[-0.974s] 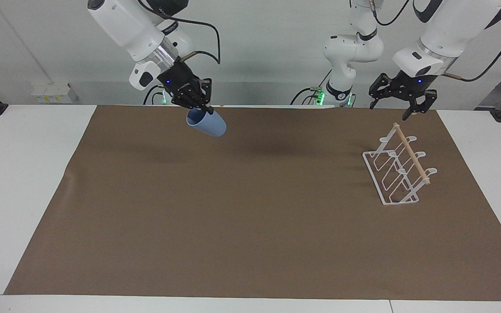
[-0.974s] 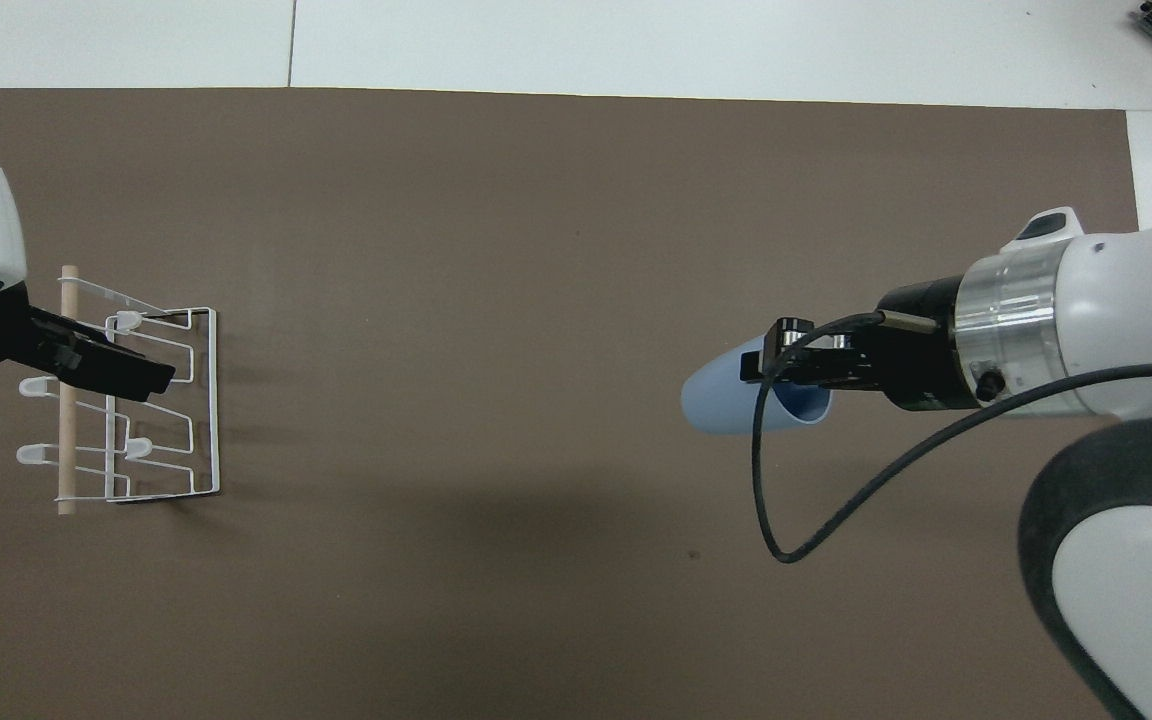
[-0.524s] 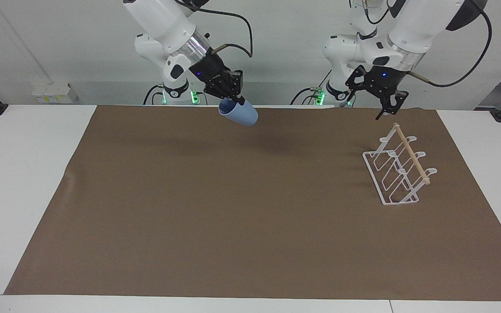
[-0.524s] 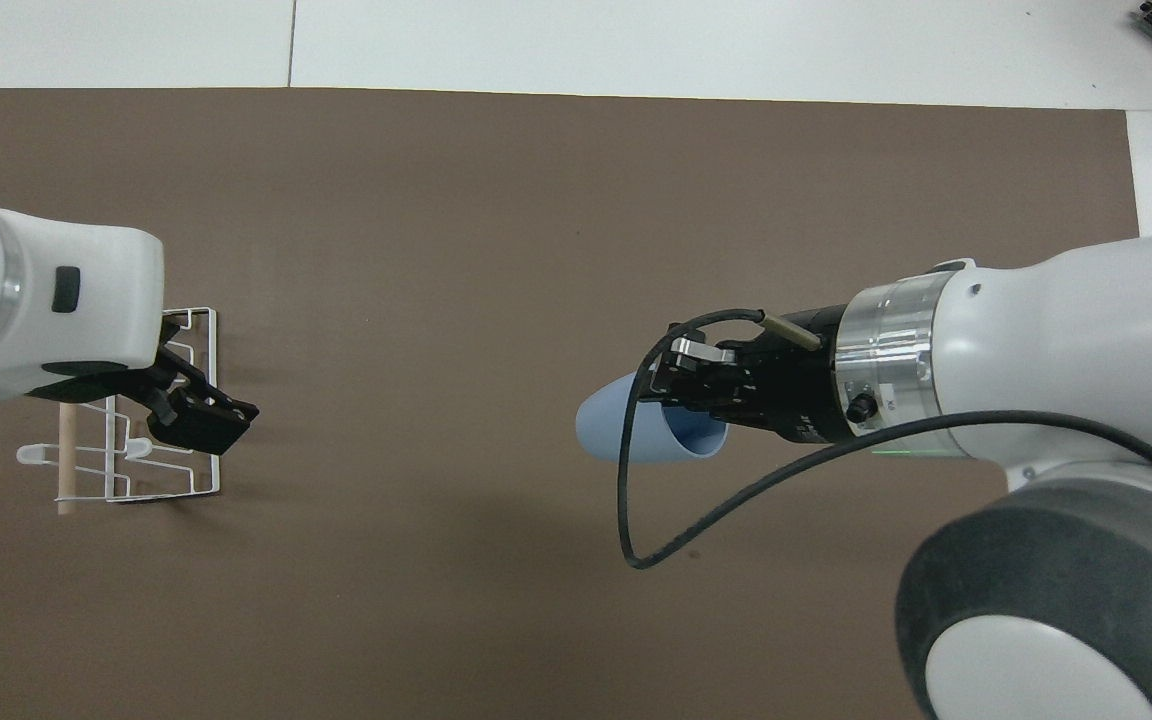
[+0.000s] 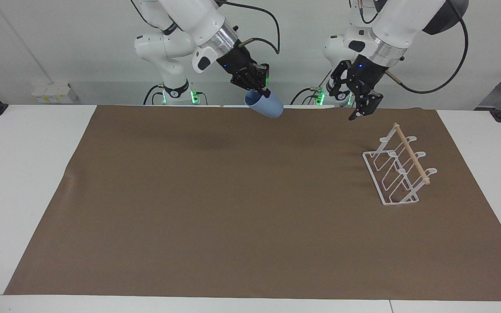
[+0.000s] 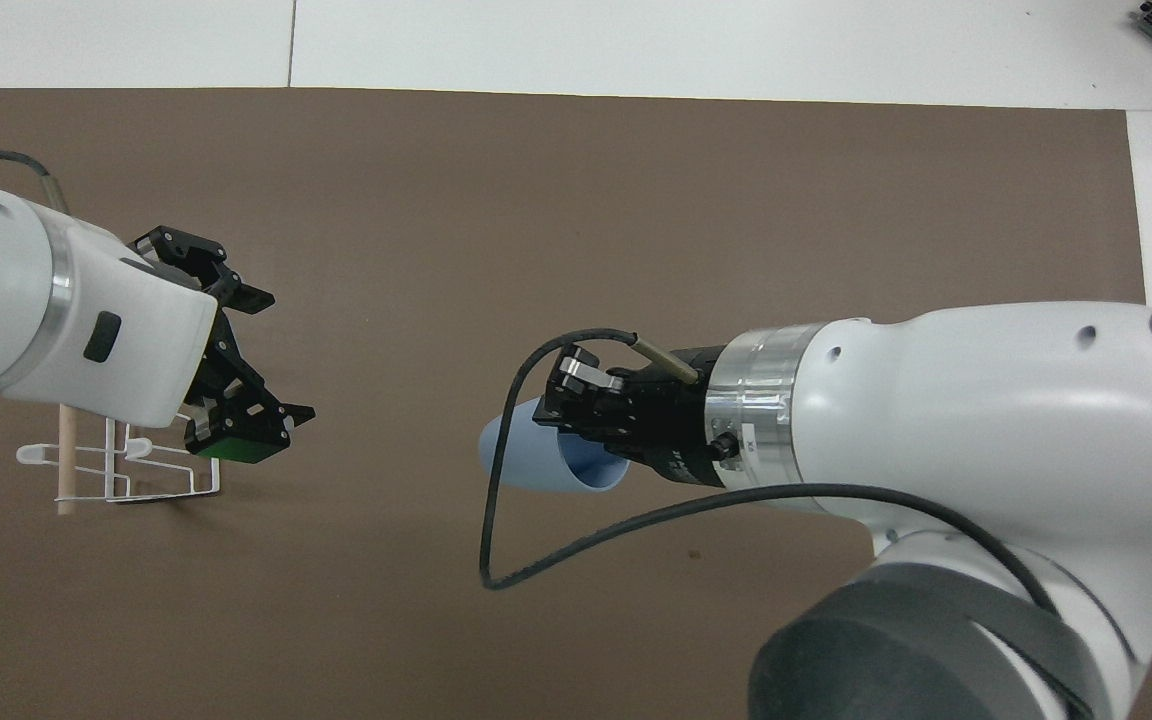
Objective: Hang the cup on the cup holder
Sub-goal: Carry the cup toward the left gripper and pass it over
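Two white robot arms work above a white worktop (image 5: 24,174) covered by a large brown paper mat (image 5: 233,208).

The right end effector (image 5: 262,92) is clamped on the rim of a small light-blue plastic tumbler (image 5: 266,107), handleless and tapering to its base. The cup hangs in the air, tipped on its side, over the mat's edge at about twelve o'clock in the facing view. In the overhead view its base points toward nine o'clock, where the rack stands. Gripping by the rim probably keeps the mouth free to slide over a prong.

The white wire cup holder (image 5: 396,174), with slanted loop prongs and a light wooden dowel across the top, stands on the mat at roughly three o'clock in the facing view, toward the left arm's end. No cup hangs on it yet.

The left end effector (image 5: 362,108) hovers with fingers spread wide and empty, above the mat beside the rack, likely ready to receive the cup.
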Available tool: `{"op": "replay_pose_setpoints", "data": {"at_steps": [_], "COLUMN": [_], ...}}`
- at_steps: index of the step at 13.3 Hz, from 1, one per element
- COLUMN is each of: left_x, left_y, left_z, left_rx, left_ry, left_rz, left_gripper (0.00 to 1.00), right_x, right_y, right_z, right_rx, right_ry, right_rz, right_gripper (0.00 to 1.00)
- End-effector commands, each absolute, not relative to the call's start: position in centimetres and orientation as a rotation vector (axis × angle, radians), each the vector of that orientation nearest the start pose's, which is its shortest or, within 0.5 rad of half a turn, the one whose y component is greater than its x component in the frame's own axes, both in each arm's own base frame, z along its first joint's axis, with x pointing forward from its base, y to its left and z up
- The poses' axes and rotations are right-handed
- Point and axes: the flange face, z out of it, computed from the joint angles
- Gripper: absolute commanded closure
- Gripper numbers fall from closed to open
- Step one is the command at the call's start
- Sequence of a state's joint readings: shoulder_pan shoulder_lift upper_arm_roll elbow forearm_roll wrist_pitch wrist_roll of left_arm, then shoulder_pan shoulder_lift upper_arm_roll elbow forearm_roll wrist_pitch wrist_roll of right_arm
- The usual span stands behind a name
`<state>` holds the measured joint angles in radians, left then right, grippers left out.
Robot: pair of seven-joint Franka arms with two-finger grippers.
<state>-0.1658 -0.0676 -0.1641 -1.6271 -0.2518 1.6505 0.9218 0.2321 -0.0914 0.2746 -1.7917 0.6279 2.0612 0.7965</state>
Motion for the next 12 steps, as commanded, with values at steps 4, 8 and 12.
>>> {"op": "replay_pose_setpoints", "data": {"at_steps": [4, 8, 12], "left_x": [46.9, 44.7, 42.6], "left_y": [-21.4, -24.0, -24.1], "left_z": [61.4, 60.5, 57.0], "left_rx": [-2.511, -2.352, -2.405], "left_ry": [2.333, 2.476, 2.365], "left_rz": [-0.471, -0.518, -0.687], "left_gripper": [0.00, 0.00, 0.00], "right_x": [47.8, 48.0, 48.3], "right_y": [33.7, 35.1, 35.6], "right_z": [61.3, 60.5, 60.0], "right_rx": [-2.327, -2.297, -2.282], "right_ry": [0.668, 0.698, 0.716], "right_rz": [0.106, 0.096, 0.090], "right_gripper": [1.00, 1.00, 1.00]}}
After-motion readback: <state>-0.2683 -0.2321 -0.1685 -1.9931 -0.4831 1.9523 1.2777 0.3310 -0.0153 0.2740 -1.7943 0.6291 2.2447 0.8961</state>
